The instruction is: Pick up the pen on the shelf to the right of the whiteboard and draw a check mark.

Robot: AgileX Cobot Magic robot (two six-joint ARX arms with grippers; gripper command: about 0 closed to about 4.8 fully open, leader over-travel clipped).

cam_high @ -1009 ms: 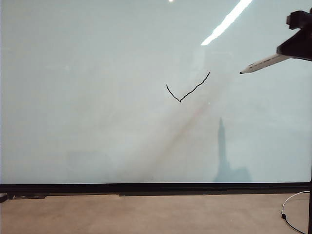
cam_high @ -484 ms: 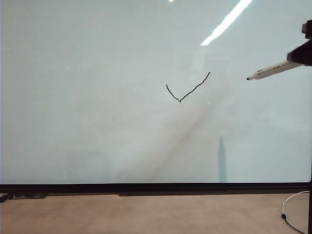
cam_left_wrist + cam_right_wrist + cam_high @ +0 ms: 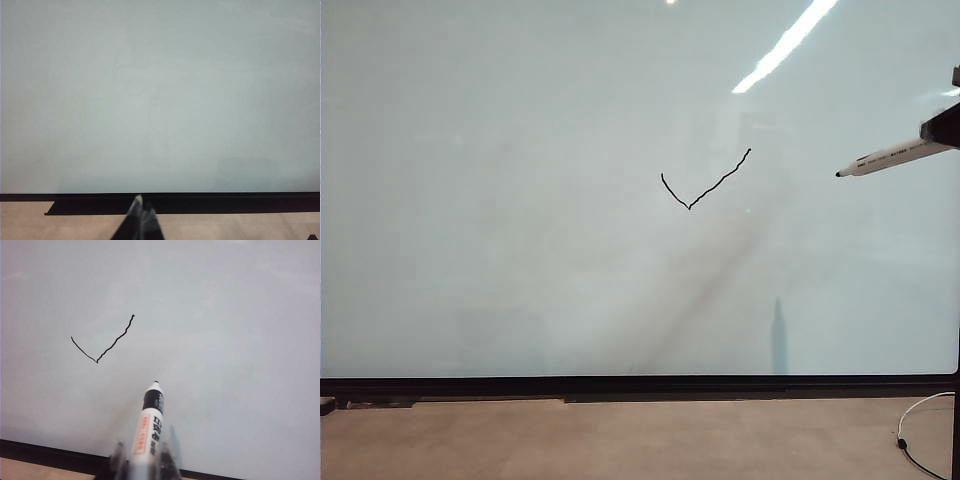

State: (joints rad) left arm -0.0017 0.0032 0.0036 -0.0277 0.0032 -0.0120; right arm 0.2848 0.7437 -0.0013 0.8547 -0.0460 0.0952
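Since a sec ago the right gripper point(image 3: 141, 466) has pulled back toward the right edge of the exterior view, and the pen point(image 3: 892, 157) has gone with it — tip now further right and a bit lower, well apart from the check mark point(image 3: 705, 183). Right jaws pinch the pen by its rear end, one each side of the barrel; tip points at the whiteboard point(image 3: 520, 200), and whether it touches can't be told. Check mark sits near the board's middle, short left stroke, longer wavy right stroke. Left gripper point(image 3: 142, 220) hangs low in front of the board's black bottom frame — jaws pressed together, nothing in them. Below the frame, a tan surface point(image 3: 620, 440) w/ a white cable point(image 3: 920, 405) at far right.
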